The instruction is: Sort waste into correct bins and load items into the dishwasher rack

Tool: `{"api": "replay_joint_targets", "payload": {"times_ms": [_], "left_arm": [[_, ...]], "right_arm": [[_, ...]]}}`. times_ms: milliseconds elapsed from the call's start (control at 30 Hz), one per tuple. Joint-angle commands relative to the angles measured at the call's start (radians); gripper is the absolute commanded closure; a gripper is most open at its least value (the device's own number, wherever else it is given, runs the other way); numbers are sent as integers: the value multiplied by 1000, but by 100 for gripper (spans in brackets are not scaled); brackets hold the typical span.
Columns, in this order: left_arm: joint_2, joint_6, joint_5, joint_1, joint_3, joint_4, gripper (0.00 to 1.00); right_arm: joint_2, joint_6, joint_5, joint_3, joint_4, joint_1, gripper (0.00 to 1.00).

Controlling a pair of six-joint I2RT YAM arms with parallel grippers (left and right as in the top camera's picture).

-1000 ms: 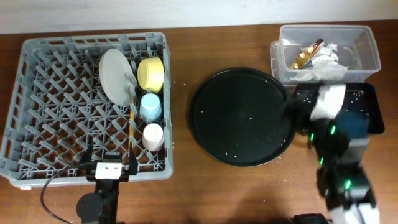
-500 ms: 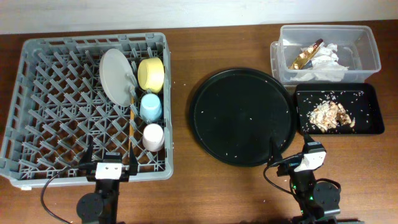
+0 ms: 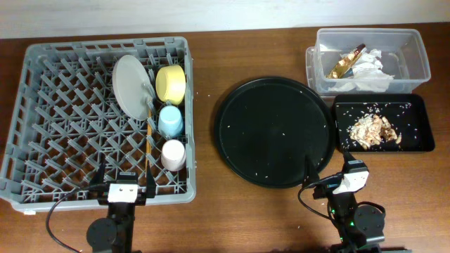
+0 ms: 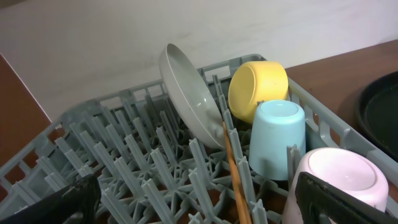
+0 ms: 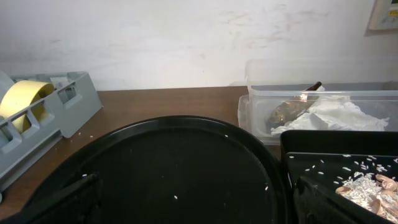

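L gripper (image 4: 196, 186) sits at near edge of dishwasher rack (image 3: 63, 119), fingers (image 4: 74, 199) spread wide apart, nothing btwn them. R gripper (image 5: 196, 186) is near the table's (image 3: 211, 211) near edge, just near of the big round black tray (image 3: 274, 133), fingers (image 5: 348, 202) also wide apart & holding nothing.

Rack is on left of table. Along its right side: pale grey plate (image 3: 131, 86) stands on edge, tilted, w/ yellow bowl (image 3: 170, 83) on its side just right of it. Near of the bowl is the light-blue cup (image 3: 170, 120), mouth down, then the pinkish-white cup (image 3: 173, 154), also mouth down. Chopsticks (image 3: 149, 151) lie along the pegs just left of both cups, running near to far.

Far right: clear tub (image 3: 416, 60) holds gold-brown wrapper (image 3: 346, 62) & crumpled white napkins (image 3: 369, 74). Just near of the tub, shallow black tray (image 3: 383, 150) holds brownish food scraps (image 3: 374, 130) w/ pale crumbs scattered round them. Round tray in centre carries only a few pale specks; a few more specks on the wood by its edge
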Motion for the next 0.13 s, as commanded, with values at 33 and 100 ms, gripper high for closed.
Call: {"api": "replay_joint_targets", "payload": {"times_ms": [33, 100], "left_arm": [[-6, 8, 11, -4, -3, -4, 0], [-6, 8, 11, -4, -3, -4, 0]], "right_arm": [[-9, 3, 1, -7, -1, 10, 2], [-9, 3, 1, -7, -1, 10, 1]]}}
